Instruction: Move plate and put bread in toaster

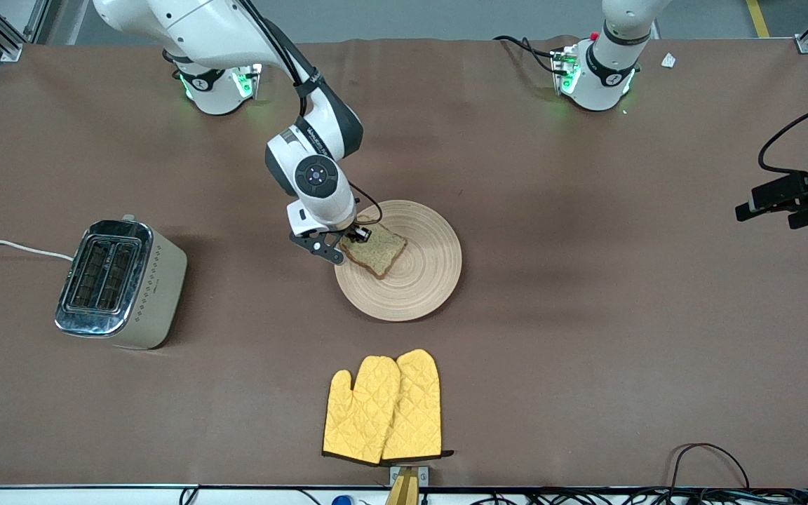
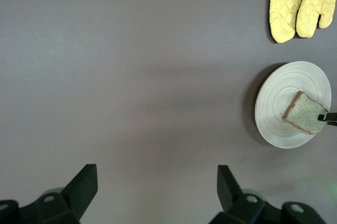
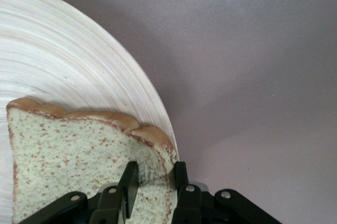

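The bread (image 1: pixel 376 252) lies on the plate (image 1: pixel 418 287) near the middle of the table, at the plate's edge toward the right arm's end. My right gripper (image 1: pixel 353 238) is down at that edge, closing on the bread's crust (image 3: pixel 68 155), one finger on its top face and one at its outer rim over the plate (image 3: pixel 63 66); the gripper (image 3: pixel 155 182) shows close up in the right wrist view. The toaster (image 1: pixel 120 280) stands toward the right arm's end, slots empty. My left gripper (image 1: pixel 762 210) waits open and empty, high over the left arm's end (image 2: pixel 158 182).
A pair of yellow oven mitts (image 1: pixel 383 410) lies near the table's front edge, nearer the camera than the plate. The toaster's white cord (image 1: pixel 4 244) runs off the table's end. The left wrist view shows the plate (image 2: pixel 284 113), the bread (image 2: pixel 305 113) and the mitts (image 2: pixel 300 3).
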{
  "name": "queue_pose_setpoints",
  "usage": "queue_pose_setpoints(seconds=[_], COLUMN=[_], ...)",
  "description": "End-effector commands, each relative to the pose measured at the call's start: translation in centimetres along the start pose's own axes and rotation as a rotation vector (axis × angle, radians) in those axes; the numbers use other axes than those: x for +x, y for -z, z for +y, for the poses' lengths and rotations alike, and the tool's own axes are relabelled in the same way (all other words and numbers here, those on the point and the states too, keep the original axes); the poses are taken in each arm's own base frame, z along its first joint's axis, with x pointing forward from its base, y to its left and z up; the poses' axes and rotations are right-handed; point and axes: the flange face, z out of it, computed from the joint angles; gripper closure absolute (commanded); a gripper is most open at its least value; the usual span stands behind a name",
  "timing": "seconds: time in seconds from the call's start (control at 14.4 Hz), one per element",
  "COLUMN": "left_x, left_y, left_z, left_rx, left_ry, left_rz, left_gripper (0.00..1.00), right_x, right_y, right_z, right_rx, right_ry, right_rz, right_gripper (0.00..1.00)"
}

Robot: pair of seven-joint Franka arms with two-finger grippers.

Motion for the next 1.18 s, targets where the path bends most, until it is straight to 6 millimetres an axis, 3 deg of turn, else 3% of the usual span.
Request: queue_pose_setpoints(seconds=[0.0,0.21,0.48,0.83,1.11], left_x=[-1.6,-2.3,-3.0,-5.3,-8.3], left_y=[0.8,1.7,2.6,2.9,2.4], left_z=[2.6,3.6,4.0,5.5,6.8], left_rx=[0.102,0.149,0.184,0.207,0.218], left_ry=[0.000,0.004,-0.005,-0.003,-0.019], left_rz=[0.009,0.023,0.033,-0.015,-0.029], left_gripper=[0.00,0.00,0.00,0.00,0.00], right_x=[0.3,0.5,1.3,2.5,5.9], right_y=[-0.3,0.2,1.6,9.3,16.3], right_z=[-0.2,-0.4,-1.0,-2.5,0.0], right_rx=[-0.016,-0.007,0.006,-0.059,-0.145], right_ry=[-0.012,-0.014,-0.029,-0.039,-0.002], right_rz=[0.014,0.017,0.016,-0.032,-0.081], right_gripper=[0.75,0.94,1.00,1.00,1.00])
